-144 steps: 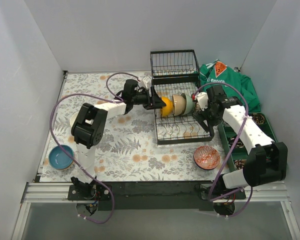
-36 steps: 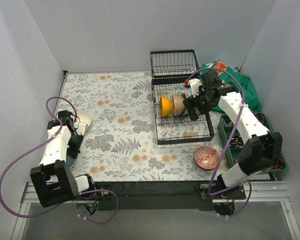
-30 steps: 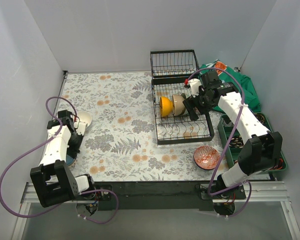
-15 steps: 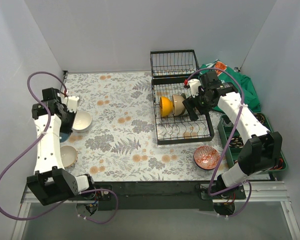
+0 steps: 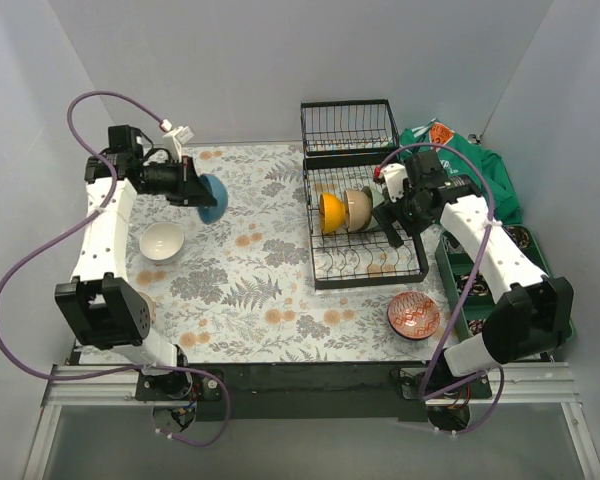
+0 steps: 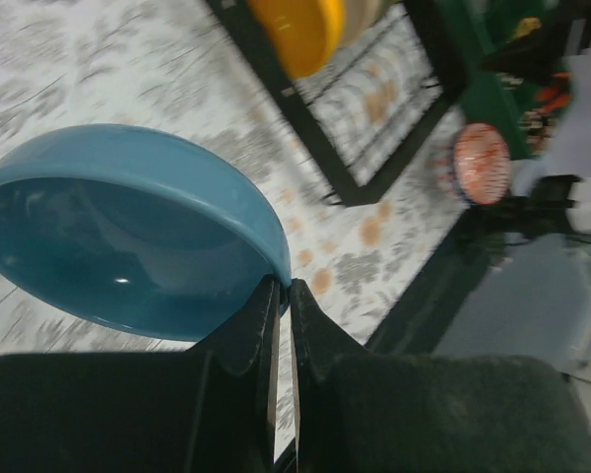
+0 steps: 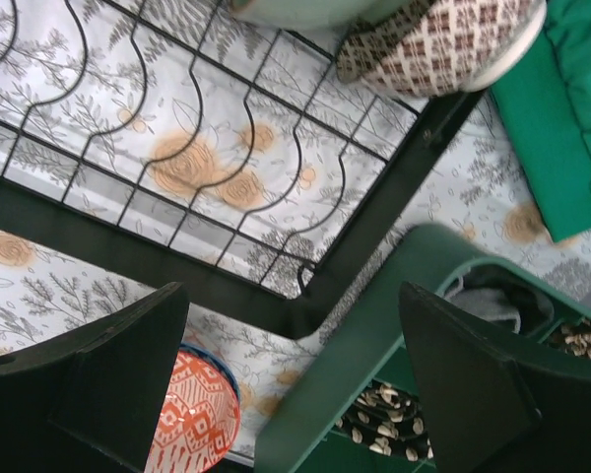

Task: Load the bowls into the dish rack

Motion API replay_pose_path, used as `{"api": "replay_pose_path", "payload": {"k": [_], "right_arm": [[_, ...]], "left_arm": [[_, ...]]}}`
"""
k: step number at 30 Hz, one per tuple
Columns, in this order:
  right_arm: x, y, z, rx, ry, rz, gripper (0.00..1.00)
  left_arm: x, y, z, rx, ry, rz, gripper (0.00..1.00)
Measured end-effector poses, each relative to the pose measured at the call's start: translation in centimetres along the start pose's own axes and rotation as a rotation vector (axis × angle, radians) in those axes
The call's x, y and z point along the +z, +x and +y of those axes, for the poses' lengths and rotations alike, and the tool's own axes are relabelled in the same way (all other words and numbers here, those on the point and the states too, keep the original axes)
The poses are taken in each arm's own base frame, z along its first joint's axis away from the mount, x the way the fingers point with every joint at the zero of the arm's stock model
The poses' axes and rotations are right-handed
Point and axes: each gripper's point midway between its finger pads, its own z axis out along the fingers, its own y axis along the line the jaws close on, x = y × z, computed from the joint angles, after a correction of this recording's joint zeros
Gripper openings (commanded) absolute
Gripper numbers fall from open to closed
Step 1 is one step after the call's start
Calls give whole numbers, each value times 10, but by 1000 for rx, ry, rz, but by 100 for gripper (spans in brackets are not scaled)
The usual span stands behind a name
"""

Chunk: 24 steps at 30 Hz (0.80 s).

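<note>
So blue bowl [image 6: 128, 232] rim pinched in L gripper [image 6: 283, 289].

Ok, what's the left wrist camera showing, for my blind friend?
The left tool pinches a blue bowl by its rim above the flowery table. Behind, a yellow bowl sits in the dish rack, a red patterned bowl beside it.

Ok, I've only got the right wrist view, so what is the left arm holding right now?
Observer: The left gripper is shut on the rim of a round blue ceramic bowl, lifted above the floral table.
Operator: Any bowl on the table that side?
Observer: Yes, a round white ceramic bowl sits there, apart from the gripper.
Operator: What's loaded beyond my view?
Observer: A yellow-orange round bowl stands on edge in the black wire dish rack, a cream one beside it.
</note>
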Motion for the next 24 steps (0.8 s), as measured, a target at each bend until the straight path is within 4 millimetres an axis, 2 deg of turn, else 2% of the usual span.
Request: {"api": "replay_pose_path", "payload": {"k": [5,7,10,13,18,24], "right_arm": [[-19,18,-14,34,77,-3,96],[-27,22,-26,58,121,-10,96],[-38,29,-43,96,181,-18,96],[-46,37,-56,129,230,-14,96],[-51,49,-71,154,278,14,96],[-54,63,-79,174,302,52,95]], "left_arm": [[37,-26,-46,-44,318,-56,0],[50,-27,-64,-84,429,-79,0],[74,-18,-77,-165,545,-96,0],[93,-19,-84,-254,614,-90,0],[114,-38,-92,-234,702,-145,0],[147,-37,-82,-173,763,-208,0]]}}
